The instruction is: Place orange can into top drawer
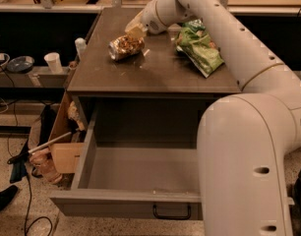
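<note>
The orange can [125, 47] lies on its side on the brown tabletop [155, 75], towards the back left. My gripper [135, 30] is at the can's upper right end, right against it. The top drawer [125, 204] is pulled wide open below the tabletop, and the part of its grey inside that shows holds nothing. Its black handle [171, 212] shows at the front panel. My arm [249, 146] hides the drawer's right part.
A green snack bag [199, 47] lies on the tabletop to the right of the can. Left of the table are a white cup [53, 62], a dark bowl [20, 64], a small bottle [80, 46], a cardboard box [65, 156] and cables on the floor.
</note>
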